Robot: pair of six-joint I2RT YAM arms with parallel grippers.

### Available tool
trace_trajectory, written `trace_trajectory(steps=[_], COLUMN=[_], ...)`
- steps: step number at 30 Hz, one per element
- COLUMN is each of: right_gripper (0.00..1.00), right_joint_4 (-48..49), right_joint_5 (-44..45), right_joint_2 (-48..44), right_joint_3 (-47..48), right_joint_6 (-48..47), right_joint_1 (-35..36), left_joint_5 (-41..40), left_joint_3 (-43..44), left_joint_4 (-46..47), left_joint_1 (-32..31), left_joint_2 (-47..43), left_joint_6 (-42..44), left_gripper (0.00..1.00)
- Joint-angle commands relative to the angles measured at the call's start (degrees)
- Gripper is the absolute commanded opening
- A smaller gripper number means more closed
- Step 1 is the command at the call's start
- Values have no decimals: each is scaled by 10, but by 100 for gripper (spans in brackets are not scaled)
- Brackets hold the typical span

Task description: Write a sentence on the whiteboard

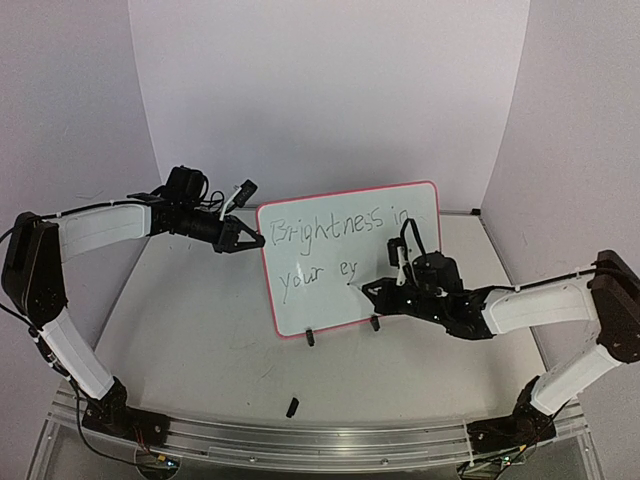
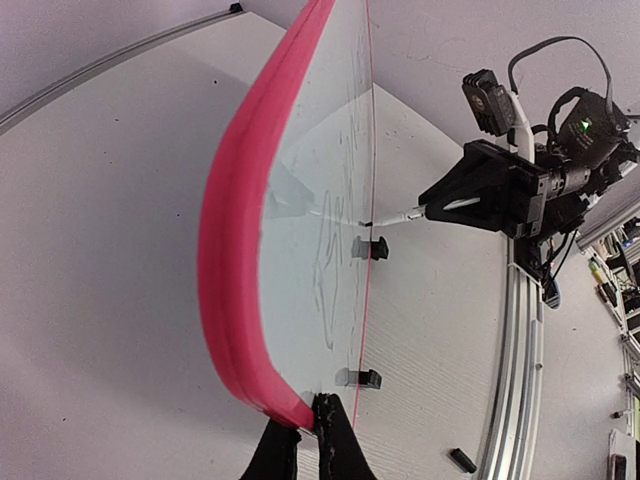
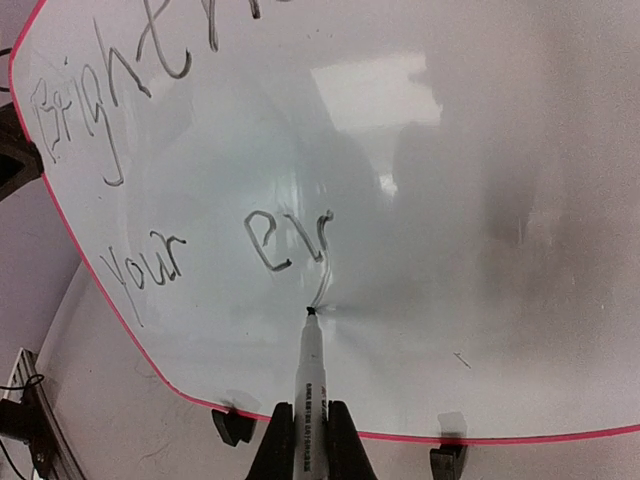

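Firmly, right tool [image 3: 310, 425] clamped on marker [image 3: 309, 370], tip touching whiteboard [image 3: 470, 300] under sentence [image 3: 285, 240], left tool [image 2: 305, 430] pinching whiteboard's edge

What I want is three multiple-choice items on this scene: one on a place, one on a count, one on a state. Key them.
1. Where does the marker tip rest?
A) on the whiteboard, just below the letters "ey"
B) on the table
C) in the air
2. How many black clip feet stand under the whiteboard?
A) one
B) two
C) four
3. What is the left gripper doing?
A) hanging open
B) shut on the whiteboard's edge
C) holding a cap

Key: 1 A, the right wrist view shows the tip touching beneath "ey". 2 B, two clip feet show at the bottom edge. 3 B, its fingers pinch the red-pink frame.
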Motion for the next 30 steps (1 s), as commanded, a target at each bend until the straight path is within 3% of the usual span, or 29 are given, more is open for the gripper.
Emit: trace_trajectory(steps=[1, 15, 30], right_gripper=[0, 0, 0], right_joint_4=[-7, -41, -32], right_joint_5=[-9, -12, -22], right_joint_2=[20, -72, -76], right_joint_3=[0, 40, 12], right_joint_6=[11, -20, -47], right_joint_1=[17, 20, -27], left_joint_5=[-51, -51, -53], left_joint_3=[1, 0, 0], left_joint_4=[-29, -28, -28], left_joint_1=[-10, -11, -12], left_joint_2=[9, 6, 6], left_joint_6=[73, 72, 72], left_gripper=[0, 0, 0])
